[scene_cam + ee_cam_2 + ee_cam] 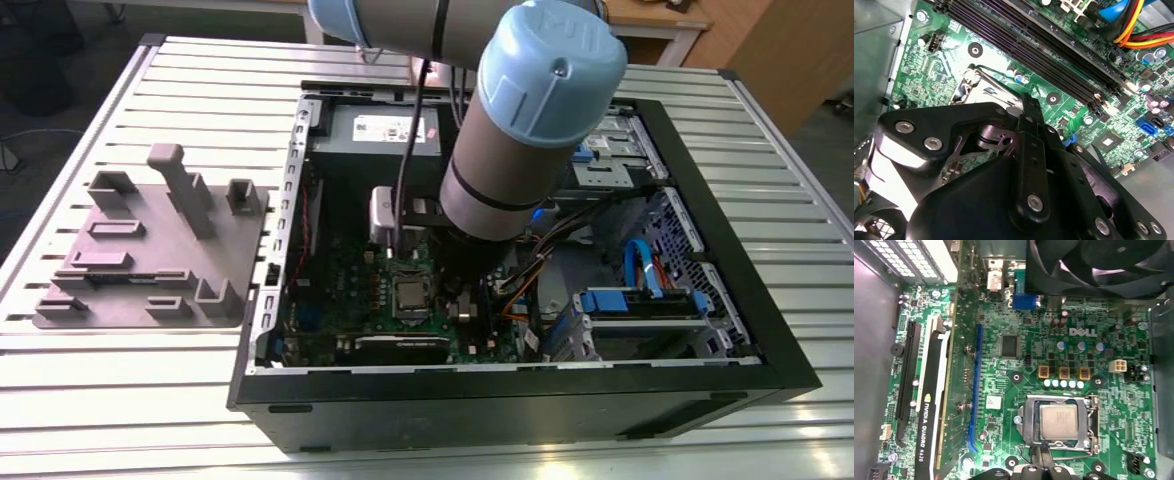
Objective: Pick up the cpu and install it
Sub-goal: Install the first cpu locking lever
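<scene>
Already the cpu (1059, 421) sits in its socket (1024, 432); the gripper (1040, 460), beside the socket, is closed and empty.

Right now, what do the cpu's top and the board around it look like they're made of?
The cpu top looks like brushed metal, dull silver-grey with a soft sheen. The board looks like green laminate with a matte coating, dotted with solder points. The socket frame seems to be bare shiny steel.
</scene>
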You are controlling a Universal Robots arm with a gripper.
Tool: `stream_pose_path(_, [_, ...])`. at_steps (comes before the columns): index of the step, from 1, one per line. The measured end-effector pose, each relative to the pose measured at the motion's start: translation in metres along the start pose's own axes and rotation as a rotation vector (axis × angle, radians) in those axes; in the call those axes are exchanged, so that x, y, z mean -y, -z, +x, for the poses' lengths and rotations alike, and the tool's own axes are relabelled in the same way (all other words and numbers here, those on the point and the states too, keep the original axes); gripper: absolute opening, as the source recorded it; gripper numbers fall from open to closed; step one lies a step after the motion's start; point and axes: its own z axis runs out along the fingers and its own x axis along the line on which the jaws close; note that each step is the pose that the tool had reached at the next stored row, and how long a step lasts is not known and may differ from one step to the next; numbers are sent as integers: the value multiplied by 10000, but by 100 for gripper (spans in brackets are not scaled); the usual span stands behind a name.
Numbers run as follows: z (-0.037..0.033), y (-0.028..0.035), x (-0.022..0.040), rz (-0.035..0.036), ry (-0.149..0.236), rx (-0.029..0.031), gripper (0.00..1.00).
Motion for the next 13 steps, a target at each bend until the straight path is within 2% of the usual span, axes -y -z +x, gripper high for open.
stream_pose_path(13, [30, -98, 10, -6, 162, -22, 10])
